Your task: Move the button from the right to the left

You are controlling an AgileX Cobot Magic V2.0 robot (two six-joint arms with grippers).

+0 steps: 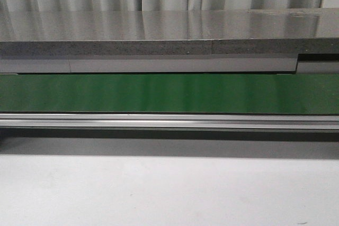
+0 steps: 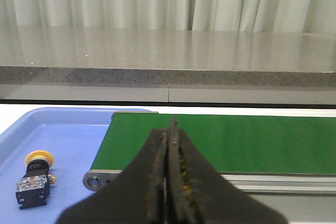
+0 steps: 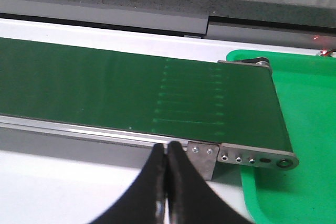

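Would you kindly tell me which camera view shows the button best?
The left wrist view: the button lies on its side in the blue tray, yellow head and black body both clear. The front and right wrist views show no button at all.

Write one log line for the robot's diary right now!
button: lying in blue tray | green belt: bare | left end effector: shut, empty | right end effector: shut, empty | green tray: beside belt end

The green conveyor belt (image 1: 169, 93) lies bare end to end, open from above; behind it a grey stone-topped counter (image 1: 159, 30) walls off the far side (its aluminium side rail (image 1: 169, 121) fronts it).
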